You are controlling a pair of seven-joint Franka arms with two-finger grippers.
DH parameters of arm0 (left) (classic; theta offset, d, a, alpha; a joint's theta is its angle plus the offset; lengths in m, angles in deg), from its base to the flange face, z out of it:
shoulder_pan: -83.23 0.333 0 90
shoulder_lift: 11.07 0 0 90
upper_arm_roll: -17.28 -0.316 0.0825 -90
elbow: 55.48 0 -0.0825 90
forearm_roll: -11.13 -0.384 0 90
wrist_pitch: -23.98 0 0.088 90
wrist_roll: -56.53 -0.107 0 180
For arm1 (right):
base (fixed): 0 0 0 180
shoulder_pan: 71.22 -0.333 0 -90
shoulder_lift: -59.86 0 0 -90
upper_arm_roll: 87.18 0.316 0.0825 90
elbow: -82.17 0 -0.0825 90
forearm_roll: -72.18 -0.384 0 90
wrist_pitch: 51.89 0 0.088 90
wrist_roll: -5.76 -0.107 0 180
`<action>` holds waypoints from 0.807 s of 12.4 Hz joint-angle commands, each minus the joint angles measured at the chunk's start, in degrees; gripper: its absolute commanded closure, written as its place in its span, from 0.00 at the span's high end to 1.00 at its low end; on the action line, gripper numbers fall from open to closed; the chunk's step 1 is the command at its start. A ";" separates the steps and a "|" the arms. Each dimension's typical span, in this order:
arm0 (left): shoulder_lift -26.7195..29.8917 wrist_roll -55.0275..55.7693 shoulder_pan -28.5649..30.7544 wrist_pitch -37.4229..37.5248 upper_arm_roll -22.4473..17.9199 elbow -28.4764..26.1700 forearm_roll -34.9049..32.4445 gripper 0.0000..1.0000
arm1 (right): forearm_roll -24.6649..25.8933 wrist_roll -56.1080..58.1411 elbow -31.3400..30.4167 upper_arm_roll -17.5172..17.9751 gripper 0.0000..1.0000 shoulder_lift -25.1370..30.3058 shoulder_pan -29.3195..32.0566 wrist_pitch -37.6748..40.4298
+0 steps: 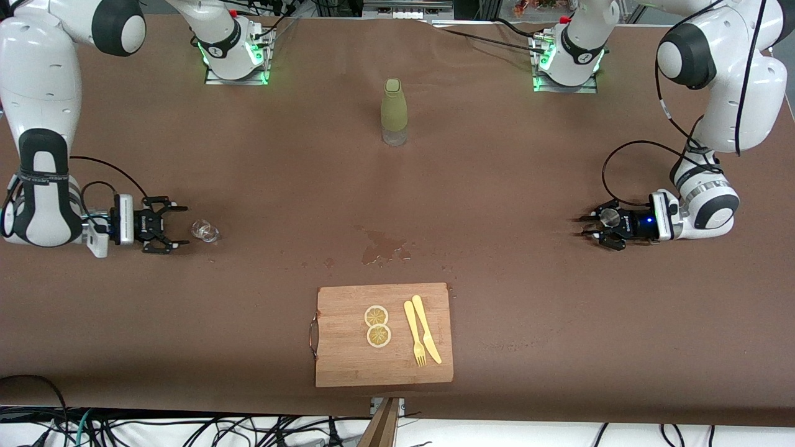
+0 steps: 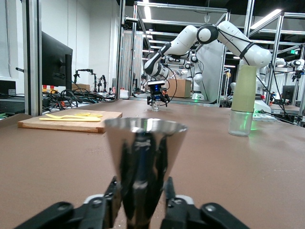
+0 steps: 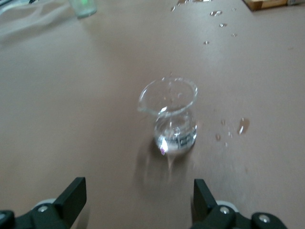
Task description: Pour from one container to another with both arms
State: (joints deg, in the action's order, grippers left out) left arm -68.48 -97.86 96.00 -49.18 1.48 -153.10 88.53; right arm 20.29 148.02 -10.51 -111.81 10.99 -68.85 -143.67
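The small glass flask (image 3: 167, 117) stands on the surface toward the right arm's end, just clear of the right claw (image 1: 172, 227), whose fingers are spread wide and empty. It looks fragile and slick; its narrow neck is the place to grip. The left claw (image 1: 590, 226) has the light, stiff metal cone cup (image 2: 145, 160) between its fingers; grip uncertain.

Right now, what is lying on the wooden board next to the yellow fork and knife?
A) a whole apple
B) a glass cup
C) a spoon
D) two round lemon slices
D: in the front view, two lemon slices lie on the wooden board beside the yellow fork and knife.
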 commanded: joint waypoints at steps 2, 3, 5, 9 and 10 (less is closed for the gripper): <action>0.20 -1.44 0.77 1.35 -0.29 0.06 -1.72 1.00 | 9.15 -10.12 -0.75 -0.51 1.00 7.80 -0.25 0.39; 0.63 -1.00 1.03 1.35 -0.38 0.06 -1.72 1.00 | 12.22 -14.77 -0.84 -0.51 1.00 9.83 -0.60 0.21; 2.38 1.01 2.08 1.26 -0.99 0.15 -2.24 1.00 | 17.24 -24.52 -0.84 -0.25 1.00 13.87 -1.39 -0.41; 7.57 6.89 4.02 0.48 -1.52 0.59 -8.56 1.00 | 27.52 -45.53 -0.93 3.87 1.00 21.52 -3.07 -1.64; 9.41 8.74 4.54 -0.66 -1.78 0.77 -10.23 1.00 | 29.72 -50.54 -0.93 5.54 1.00 23.10 -3.06 -1.64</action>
State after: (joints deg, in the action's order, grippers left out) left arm -63.25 -92.63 99.43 -48.89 -0.19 -151.98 82.06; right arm 45.86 105.96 -9.85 -109.34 30.15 -71.92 -144.21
